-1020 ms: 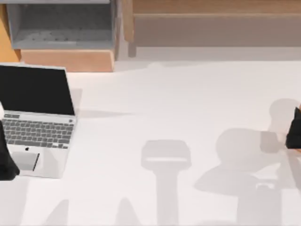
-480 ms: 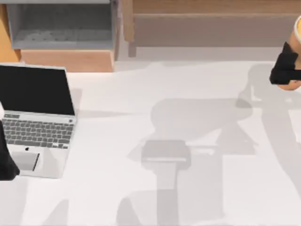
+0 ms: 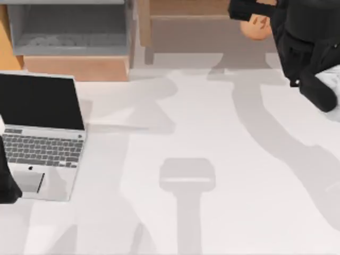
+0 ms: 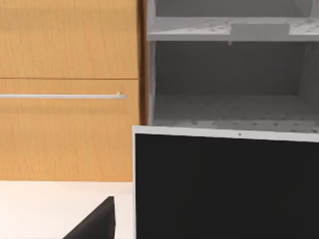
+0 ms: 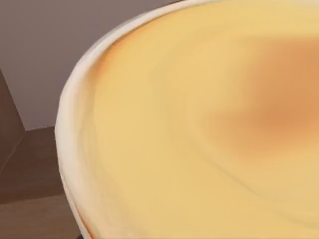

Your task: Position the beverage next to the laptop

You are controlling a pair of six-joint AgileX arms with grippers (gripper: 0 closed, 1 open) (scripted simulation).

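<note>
The slim silver laptop lies open at the table's left, its black screen close in the left wrist view. The beverage, a round orange-tan cup, hangs high over the back right of the table, partly covered by my right arm. My right gripper is shut on it. The cup's pale orange-yellow top sits very close in the right wrist view. My left gripper is parked open at the left edge beside the laptop's front corner, and one black finger shows.
A grey-lined wooden box stands at the back left behind the laptop. A brown wooden unit runs along the back. A wooden cabinet front with a metal rail is beside the box. Arm shadows cross the white table.
My right arm has carried the beverage from the right edge toward the back and to the left, and it has risen nearer the camera. The left arm and laptop have not moved.
</note>
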